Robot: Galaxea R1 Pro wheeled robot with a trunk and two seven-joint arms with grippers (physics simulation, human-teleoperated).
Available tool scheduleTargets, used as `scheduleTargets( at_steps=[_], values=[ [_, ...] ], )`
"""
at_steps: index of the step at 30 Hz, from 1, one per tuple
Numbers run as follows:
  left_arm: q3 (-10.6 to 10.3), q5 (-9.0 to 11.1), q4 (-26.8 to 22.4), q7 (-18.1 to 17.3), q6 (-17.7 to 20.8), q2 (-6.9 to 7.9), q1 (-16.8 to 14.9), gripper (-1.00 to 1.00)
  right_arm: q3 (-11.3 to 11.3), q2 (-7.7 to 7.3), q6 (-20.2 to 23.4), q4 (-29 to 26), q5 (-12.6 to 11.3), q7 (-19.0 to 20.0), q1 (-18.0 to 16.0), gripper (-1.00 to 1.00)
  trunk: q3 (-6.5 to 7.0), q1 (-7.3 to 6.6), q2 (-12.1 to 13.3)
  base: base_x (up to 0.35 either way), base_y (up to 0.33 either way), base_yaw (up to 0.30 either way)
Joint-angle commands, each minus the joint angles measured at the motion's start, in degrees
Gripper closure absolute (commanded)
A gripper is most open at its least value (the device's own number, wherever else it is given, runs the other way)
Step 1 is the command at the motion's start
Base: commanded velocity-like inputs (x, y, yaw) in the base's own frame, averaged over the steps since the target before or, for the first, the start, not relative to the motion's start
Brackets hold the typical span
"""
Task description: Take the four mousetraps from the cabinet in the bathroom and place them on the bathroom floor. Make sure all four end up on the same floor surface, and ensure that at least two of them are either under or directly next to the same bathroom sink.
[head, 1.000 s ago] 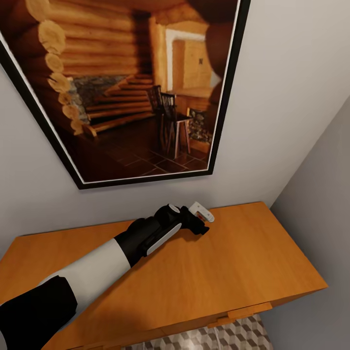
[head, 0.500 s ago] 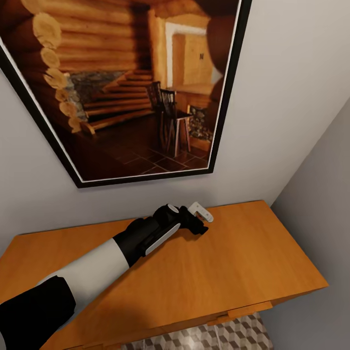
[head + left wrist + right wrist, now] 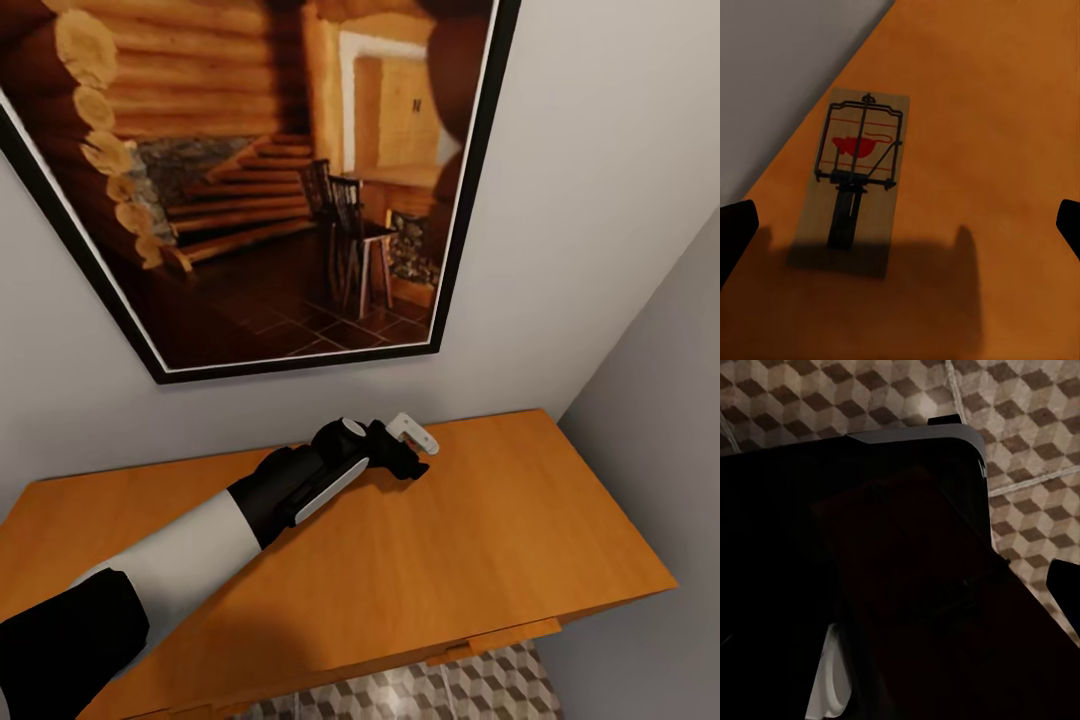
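Observation:
One mousetrap (image 3: pixel 859 169), a small wooden board with a dark wire frame and a red print, lies flat on the orange-brown cabinet (image 3: pixel 500 540) top, close to the grey wall. My left gripper (image 3: pixel 900 232) hovers over it, open, with its dark fingertips (image 3: pixel 735 232) wide apart at either side and the trap ahead of them, untouched. From the head camera, my left gripper (image 3: pixel 408 462) reaches across the cabinet top towards the wall, and the trap is hidden behind it. In the right wrist view, one dark fingertip (image 3: pixel 1065 581) of my right gripper hangs over the cube-patterned bathroom floor (image 3: pixel 1020 427).
A large black-framed picture (image 3: pixel 270 180) of a log interior hangs on the wall above the cabinet. A side wall (image 3: pixel 660 420) closes in at the cabinet's right end. A strip of patterned floor (image 3: pixel 430 690) lies below the cabinet's front edge. My dark base (image 3: pixel 870 585) shows in the right wrist view.
The whole head picture has shifted slightly, so the camera moved. My left arm stays over the same spot of the cabinet top.

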Motion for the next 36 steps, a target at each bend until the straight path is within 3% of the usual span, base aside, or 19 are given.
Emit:
scheduleTargets(
  at_steps=[1,36],
  values=[
    [-0.02,-0.15,-0.06,-0.21,0.21,0.02,-0.06,-1.0,0.34,0.0,-0.28,0.11,-0.63,0.3,-0.06,1.0,-0.15,0.03,-0.1,0.0,0.0,0.0],
    [-0.02,-0.15,-0.97,-0.21,0.21,0.05,-0.06,-1.0,0.34,0.0,-0.28,0.11,-0.64,0.3,-0.07,1.0,-2.47,0.03,-0.1,0.0,0.0,0.0]
  ],
)
